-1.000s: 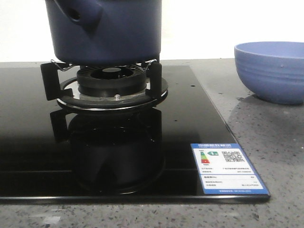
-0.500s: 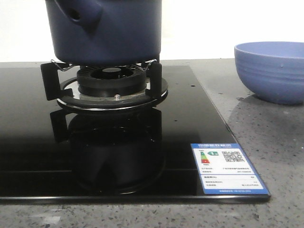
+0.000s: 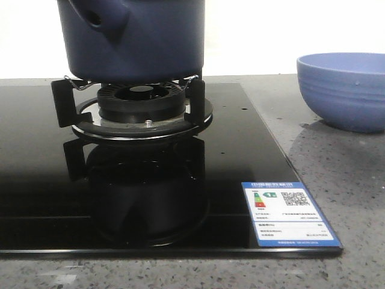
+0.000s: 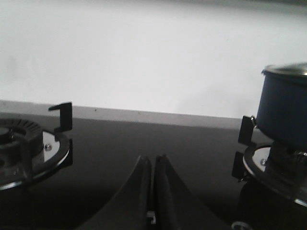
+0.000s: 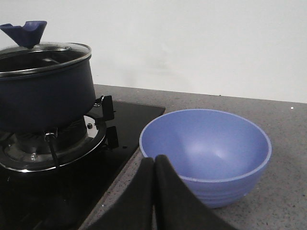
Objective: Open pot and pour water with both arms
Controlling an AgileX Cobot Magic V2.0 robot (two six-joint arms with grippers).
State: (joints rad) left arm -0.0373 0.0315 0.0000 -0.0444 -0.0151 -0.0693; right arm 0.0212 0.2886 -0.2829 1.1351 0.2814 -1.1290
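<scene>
Nothing has shifted since the earlier front views: the pot, dark navy with matte sides and a short hollow stub on its side, sits on the burner stand of the black glass cooktop, its glass lid with a blue knob in place. Off the cooktop on the grey speckled counter stands a lighter blue ribbed bowl. Both the left tool and the right tool have their fingers pressed together, holding nothing.

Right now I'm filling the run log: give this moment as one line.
pot: on burner, lid on | bowl: on counter, empty | left claw: shut, free | right claw: shut, free
</scene>
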